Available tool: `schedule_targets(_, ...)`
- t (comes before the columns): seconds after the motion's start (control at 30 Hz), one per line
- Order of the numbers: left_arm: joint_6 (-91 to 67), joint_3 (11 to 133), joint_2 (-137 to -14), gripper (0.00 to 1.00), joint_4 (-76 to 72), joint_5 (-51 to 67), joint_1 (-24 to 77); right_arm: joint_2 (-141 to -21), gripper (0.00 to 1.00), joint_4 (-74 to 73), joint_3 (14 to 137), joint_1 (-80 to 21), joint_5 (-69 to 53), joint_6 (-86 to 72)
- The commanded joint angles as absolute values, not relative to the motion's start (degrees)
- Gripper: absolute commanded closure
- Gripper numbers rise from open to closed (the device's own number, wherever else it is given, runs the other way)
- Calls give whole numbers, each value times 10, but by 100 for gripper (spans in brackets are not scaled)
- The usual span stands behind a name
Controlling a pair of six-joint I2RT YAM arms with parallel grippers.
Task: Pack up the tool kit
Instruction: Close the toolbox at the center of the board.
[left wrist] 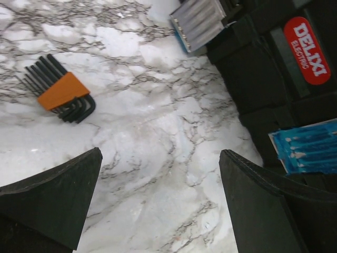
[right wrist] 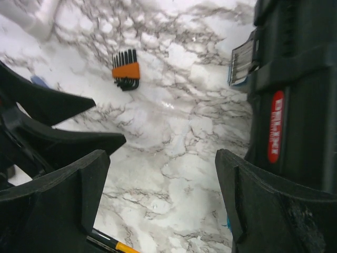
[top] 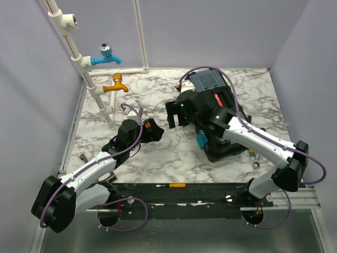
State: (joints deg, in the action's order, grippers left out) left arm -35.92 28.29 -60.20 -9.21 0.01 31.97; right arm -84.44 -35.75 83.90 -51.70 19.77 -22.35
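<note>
The big black plastic toolbox [left wrist: 274, 68] sits just right of the left claw [left wrist: 160, 158], whose jaws gape apart, empty. The right claw [right wrist: 162, 158] is spread too, holding nothing, box at its right. Ahead-left of both lies the black hex key set in its orange holder [left wrist: 63, 90]. Best to approach it squarely and straddle the holder before closing.

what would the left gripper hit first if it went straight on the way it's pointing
Most likely the bare marble table, in the gap between the orange hex key set and the black toolbox; depth is hard to judge.
</note>
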Motion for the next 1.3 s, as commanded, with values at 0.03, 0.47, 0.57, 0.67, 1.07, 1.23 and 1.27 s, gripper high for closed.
schedule_targets(0.03, -345, 261, -576, 3, -72, -76, 307, -909, 10, -358, 840, -580, 308, -207)
schedule_targets(0.47, -424, 206, -423, 5, 22, -214, 296, -1021, 11, -227, 754, -602, 413, 110)
schedule_targets(0.57, -438, 186, -367, 6, 42, -221, 295, -1047, 9, -158, 740, -601, 412, 178)
schedule_targets(0.67, -439, 178, -316, 6, 66, -222, 295, -1107, 9, -170, 803, -601, 447, 211)
schedule_targets(1.07, -433, 168, -229, 6, 107, -177, 295, -1243, 7, -53, 809, -599, 569, 438)
schedule_targets(1.23, -413, 191, -254, 6, 113, -175, 295, -1221, 18, -11, 742, -581, 514, 473)
schedule_targets(1.27, -410, 195, -258, 6, 111, -172, 295, -1214, 17, 9, 718, -574, 502, 490)
